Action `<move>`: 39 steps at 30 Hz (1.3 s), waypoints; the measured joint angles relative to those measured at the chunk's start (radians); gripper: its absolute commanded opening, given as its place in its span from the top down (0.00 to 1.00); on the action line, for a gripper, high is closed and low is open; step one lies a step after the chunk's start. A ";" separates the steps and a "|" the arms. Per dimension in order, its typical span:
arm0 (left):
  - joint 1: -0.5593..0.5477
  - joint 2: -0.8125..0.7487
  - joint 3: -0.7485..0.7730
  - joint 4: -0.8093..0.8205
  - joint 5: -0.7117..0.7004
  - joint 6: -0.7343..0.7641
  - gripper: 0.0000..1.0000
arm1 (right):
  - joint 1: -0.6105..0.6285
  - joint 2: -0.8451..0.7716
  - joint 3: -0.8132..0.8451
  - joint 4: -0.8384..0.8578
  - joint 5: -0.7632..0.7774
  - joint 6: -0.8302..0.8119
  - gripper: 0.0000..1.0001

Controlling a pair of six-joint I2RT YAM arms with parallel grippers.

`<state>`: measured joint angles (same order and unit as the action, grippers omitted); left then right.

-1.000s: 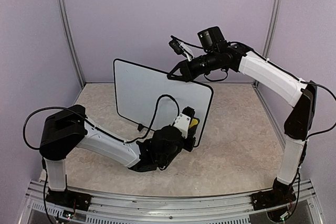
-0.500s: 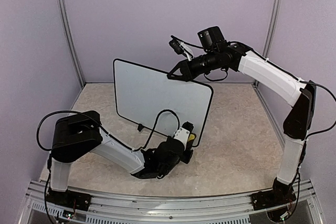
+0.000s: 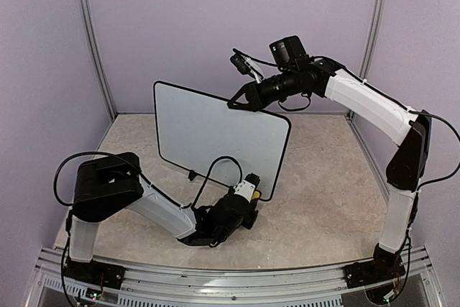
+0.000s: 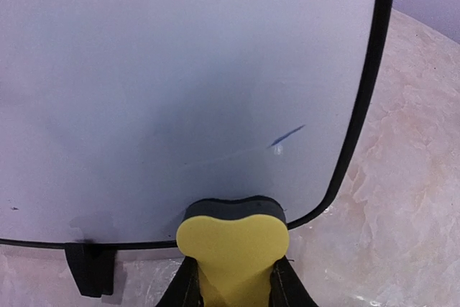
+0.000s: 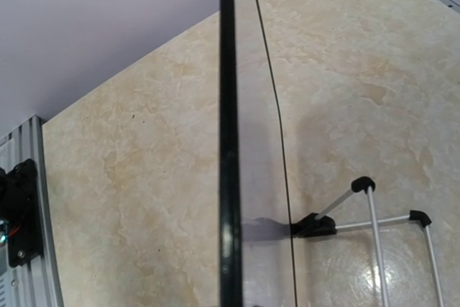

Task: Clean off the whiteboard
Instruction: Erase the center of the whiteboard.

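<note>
The whiteboard (image 3: 215,134) stands upright on the marble tabletop, white with a thin black frame. In the left wrist view the whiteboard (image 4: 180,70) is nearly clean, with one short blue stroke (image 4: 287,135) near its lower right corner. My left gripper (image 3: 249,188) is shut on a yellow eraser (image 4: 233,246) whose black felt presses against the board's bottom edge. My right gripper (image 3: 236,104) is shut on the board's top edge. The right wrist view looks straight down the board's black rim (image 5: 228,141), and its own fingers do not show there.
A black foot (image 4: 90,267) props the board's bottom edge. A wire stand (image 5: 374,213) rests on the tabletop behind the board. Purple walls with metal posts (image 3: 90,34) close in the back and sides. An aluminium rail (image 3: 215,278) runs along the near edge.
My left gripper has slid the eraser down the board's right side to its bottom edge, and the left arm's elbow has swung right. The right gripper keeps its hold on the top edge.
</note>
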<state>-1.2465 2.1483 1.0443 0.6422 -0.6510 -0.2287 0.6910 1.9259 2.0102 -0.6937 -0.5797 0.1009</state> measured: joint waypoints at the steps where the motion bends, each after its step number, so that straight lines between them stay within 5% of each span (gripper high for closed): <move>1: 0.005 -0.010 -0.016 0.011 0.003 0.002 1.00 | 0.000 0.000 0.000 0.000 0.004 0.003 1.00; 14: 0.026 -0.124 -0.031 0.164 0.017 0.111 1.00 | 0.000 0.002 0.001 0.005 0.026 0.022 1.00; 39: -0.014 0.049 0.113 0.026 0.013 0.043 1.00 | 0.000 0.008 0.009 -0.005 -0.040 -0.038 1.00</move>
<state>-1.2606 2.1971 1.1568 0.6685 -0.6376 -0.1856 0.6907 1.9343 2.0190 -0.6987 -0.6201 0.0631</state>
